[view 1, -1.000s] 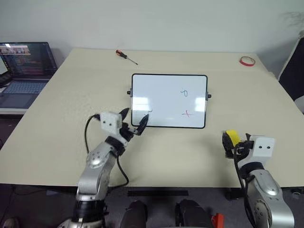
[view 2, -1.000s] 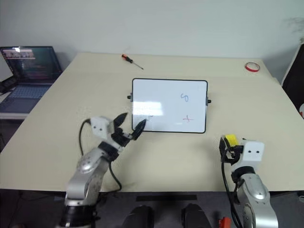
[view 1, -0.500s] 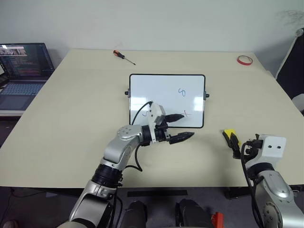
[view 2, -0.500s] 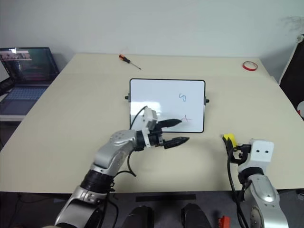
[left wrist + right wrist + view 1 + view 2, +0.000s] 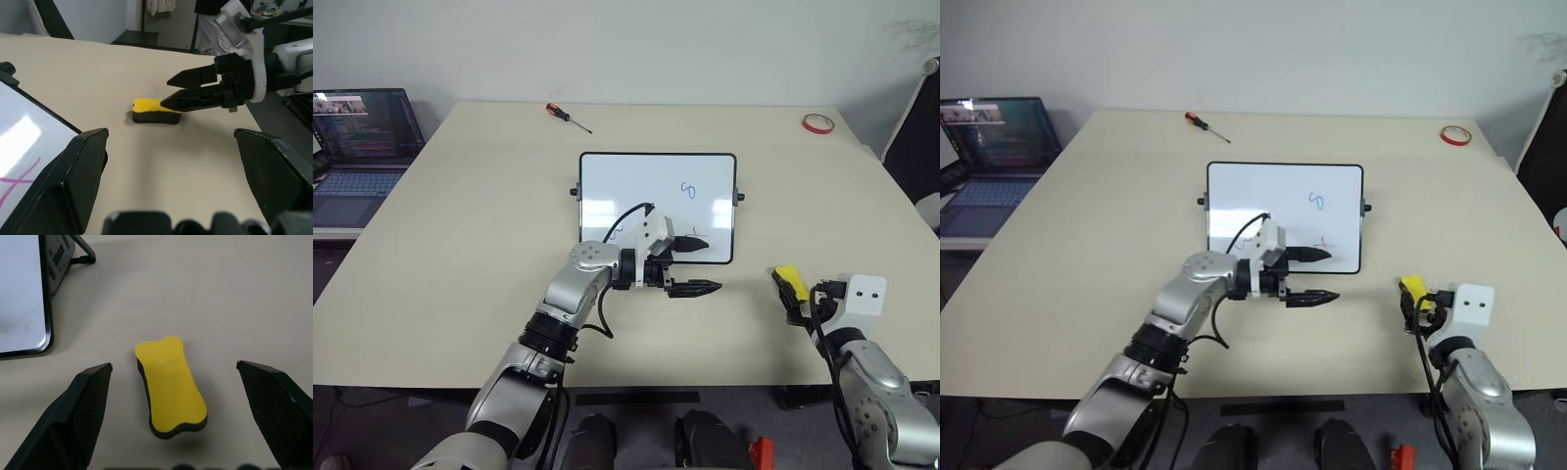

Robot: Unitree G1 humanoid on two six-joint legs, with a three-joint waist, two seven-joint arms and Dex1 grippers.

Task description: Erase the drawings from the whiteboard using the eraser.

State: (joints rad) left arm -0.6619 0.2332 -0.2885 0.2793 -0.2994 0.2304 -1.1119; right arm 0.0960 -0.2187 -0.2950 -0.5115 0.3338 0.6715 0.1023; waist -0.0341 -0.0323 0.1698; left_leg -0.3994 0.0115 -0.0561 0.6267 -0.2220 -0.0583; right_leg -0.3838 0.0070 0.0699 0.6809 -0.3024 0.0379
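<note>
So the whole setup sits on a big beige table (image 5: 460, 245) pushed up against a plain white wall, matte top, pretty bare. The eraser (image 5: 168, 384) is lying flat on it, yellow side up with the dark base underneath, right in front of the right gripper (image 5: 171, 426), whose two black fingers are spread wide on either side of it and not touching it, so nothing's pinched yet. From the left wrist camera you can see that same right gripper (image 5: 195, 88) with its fingertips just at the end of the eraser. The left gripper (image 5: 700, 264) is reaching across sideways toward the eraser side, fingers apart and empty, one finger over the near edge of the whiteboard (image 5: 636, 181) and the other just off it over bare table. The whiteboard stands tilted beyond the left gripper, and off to the side of the right one. Of the drawings, the blue loop (image 5: 688, 188) is on the half nearer the eraser, and the red cross (image 5: 19, 181) is right beside the left fingers. Further back there's a screwdriver (image 5: 566, 116) and a red tape ring (image 5: 819, 122) near the table's far edge, well away from both grippers. A laptop (image 5: 362, 147) with its screen on sits on a separate surface off the left side.
</note>
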